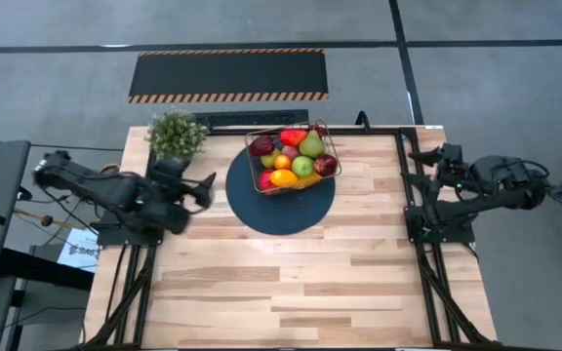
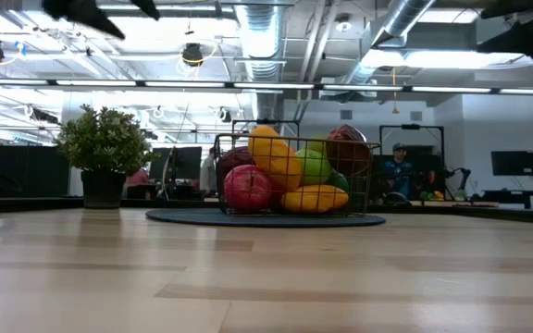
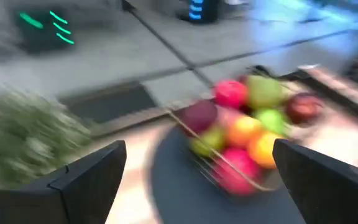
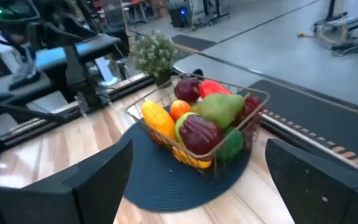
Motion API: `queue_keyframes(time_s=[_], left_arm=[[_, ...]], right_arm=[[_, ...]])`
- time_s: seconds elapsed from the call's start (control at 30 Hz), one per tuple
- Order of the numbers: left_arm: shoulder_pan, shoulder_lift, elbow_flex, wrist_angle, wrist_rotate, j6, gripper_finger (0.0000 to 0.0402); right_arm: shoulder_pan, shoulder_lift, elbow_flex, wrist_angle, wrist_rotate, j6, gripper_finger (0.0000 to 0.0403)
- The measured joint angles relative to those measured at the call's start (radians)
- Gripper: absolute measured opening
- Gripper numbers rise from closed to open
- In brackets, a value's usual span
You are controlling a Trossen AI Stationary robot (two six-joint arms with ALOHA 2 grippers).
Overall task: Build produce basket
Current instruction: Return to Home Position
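The wire basket [image 1: 293, 156] stands on the dark blue round mat [image 1: 281, 200] at the table's far middle, full of produce [image 1: 296, 161]: red apples, a green pear, a yellow and an orange fruit. It shows in the low view [image 2: 294, 176], the left wrist view [image 3: 241, 134] and the right wrist view [image 4: 197, 121]. My left gripper [image 1: 208, 188] is open and empty, to the left of the mat, above the table. My right gripper [image 1: 420, 156] is open and empty at the table's right edge.
A green potted plant [image 1: 176, 134] stands at the far left of the table, close behind my left gripper. The light wooden table's [image 1: 291, 283] near half lies in front of the mat. A black mat with striped edges [image 1: 228, 75] lies on the floor beyond.
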Motion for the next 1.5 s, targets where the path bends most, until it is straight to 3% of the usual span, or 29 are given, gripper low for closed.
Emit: queue_keyframes(time_s=[0.07, 0.13, 0.23, 0.3, 0.4, 0.47, 0.57, 0.67, 0.83, 1.0, 1.3, 1.5], left_arm=[[-0.018, -0.139, -0.125, 0.201, 0.083, 0.11, 0.0392], [-0.02, -0.265, -0.23, 0.441, 0.238, 0.271, 0.0392], [-0.014, -0.394, -0.377, 0.803, 0.475, 0.483, 0.0392], [-0.013, -0.45, -0.456, 0.974, 0.557, 0.597, 0.0392], [-0.011, -0.526, -0.538, 1.066, 0.555, 0.681, 0.0392], [-0.011, -0.56, -0.576, 1.102, 0.61, 0.757, 0.0392], [-0.011, -0.623, -0.657, 1.261, 0.833, 0.99, 0.0392], [0.006, -0.713, -0.713, 1.356, 1.027, 1.073, 0.0392], [0.032, -0.899, -0.83, 1.255, 1.018, 1.044, 0.0392], [0.047, -1.074, -0.965, 1.26, 1.043, 1.03, 0.0392], [0.058, -1.038, -1.124, 1.276, 1.086, 0.992, 0.0392], [0.088, -1.05, -1.122, 1.274, 1.156, 1.06, 0.0392]], right_arm=[[0.001, -0.015, -0.029, 0.037, -0.002, -0.001, 0.0385], [0.001, -0.028, -0.053, 0.07, -0.005, 0.001, 0.0385], [0.0, -0.028, -0.098, 0.116, -0.008, 0.028, 0.0385], [0.0, -0.028, -0.128, 0.137, -0.008, 0.029, 0.0385], [0.0, -0.021, -0.177, 0.234, -0.009, 0.019, 0.0385], [0.0, -0.022, -0.21, 0.312, -0.025, -0.033, 0.0385], [0.0, -0.029, -0.265, 0.426, -0.034, -0.073, 0.0385], [0.0, -0.054, -0.316, 0.497, -0.033, -0.079, 0.0385], [0.0, -0.156, -0.433, 0.564, -0.031, -0.074, 0.0385], [-0.001, -0.143, -0.514, 0.628, -0.024, -0.069, 0.0385], [0.0, -0.142, -0.709, 0.807, -0.022, -0.088, 0.0385], [-0.004, -0.128, -0.774, 0.976, 0.003, -0.2, 0.0385]])
